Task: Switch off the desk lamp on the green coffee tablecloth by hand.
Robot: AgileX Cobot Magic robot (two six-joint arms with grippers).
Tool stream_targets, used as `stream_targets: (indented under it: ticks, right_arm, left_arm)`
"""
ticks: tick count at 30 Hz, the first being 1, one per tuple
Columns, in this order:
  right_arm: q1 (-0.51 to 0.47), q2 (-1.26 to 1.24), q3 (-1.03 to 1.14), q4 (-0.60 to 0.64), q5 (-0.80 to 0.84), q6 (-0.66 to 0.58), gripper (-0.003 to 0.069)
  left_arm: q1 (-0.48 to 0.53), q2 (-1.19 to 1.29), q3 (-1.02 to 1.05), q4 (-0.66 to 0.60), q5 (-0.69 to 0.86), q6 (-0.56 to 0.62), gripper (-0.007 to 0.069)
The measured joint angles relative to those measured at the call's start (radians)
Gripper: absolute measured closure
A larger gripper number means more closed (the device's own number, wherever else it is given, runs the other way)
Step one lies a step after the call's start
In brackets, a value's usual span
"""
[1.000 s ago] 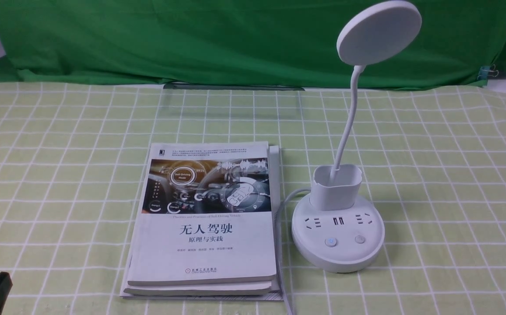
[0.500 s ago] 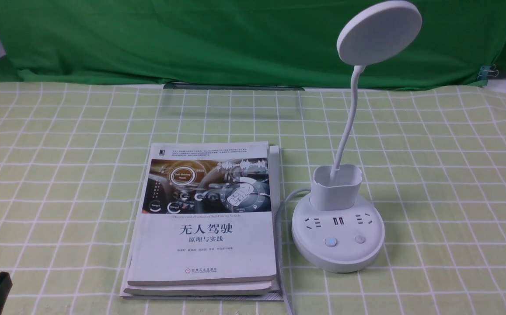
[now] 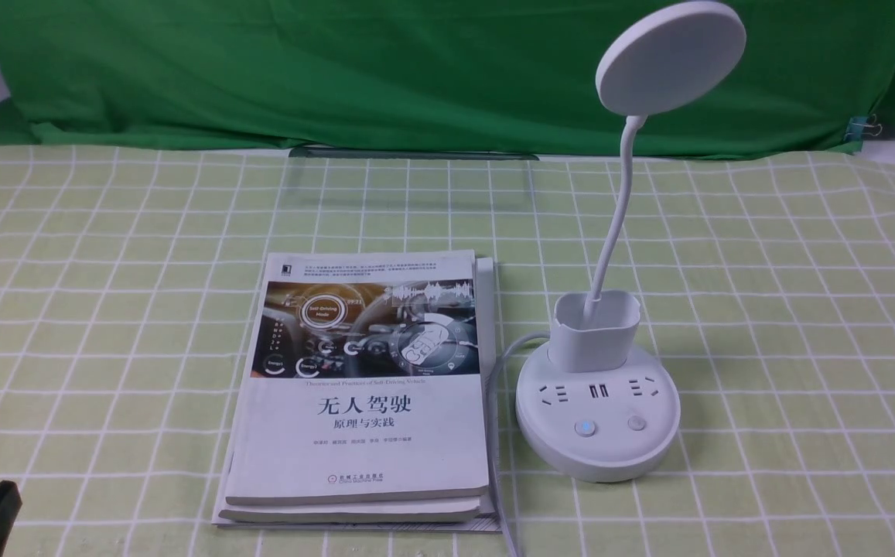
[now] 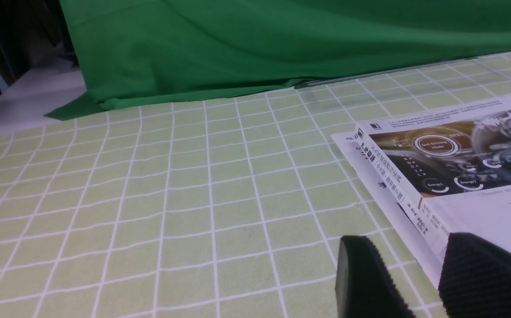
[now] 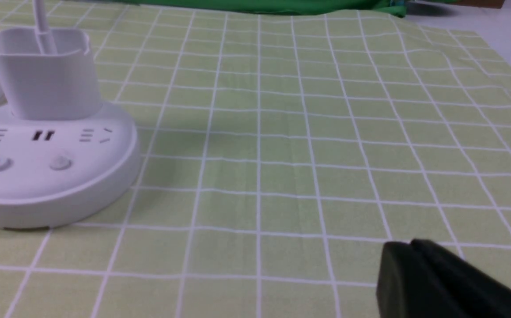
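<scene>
The desk lamp [image 3: 598, 422] stands at centre-right of the front view on the green coffee tablecloth [image 3: 787, 325], untouched. The left gripper [image 4: 414, 274] is parted and empty; the right gripper [image 5: 414, 265] looks closed. Pressing the wrong base button risks failure.

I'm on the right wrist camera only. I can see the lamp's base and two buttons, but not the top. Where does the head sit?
Observer: The desk lamp's round head stands high above the base, on a neck that curves up toward the robot's right.
Operator: Is anything on the base's other side?
Observer: A stack of books lies flat on the green coffee tablecloth, on the base's left, with the lamp's cord running between them.
Operator: And the left arm?
Observer: The left gripper is well above the table, left of the books, far from the lamp, with its jaws apart and nothing between them.
</scene>
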Motion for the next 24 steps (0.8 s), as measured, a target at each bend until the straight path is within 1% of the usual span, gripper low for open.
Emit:
stream_targets:
  ticks: [24]
  right_arm:
    - [0.000,0.000,0.000,0.000,0.000,0.014,0.0539]
  left_arm:
    - [0.000,0.000,0.000,0.000,0.000,0.000,0.0382]
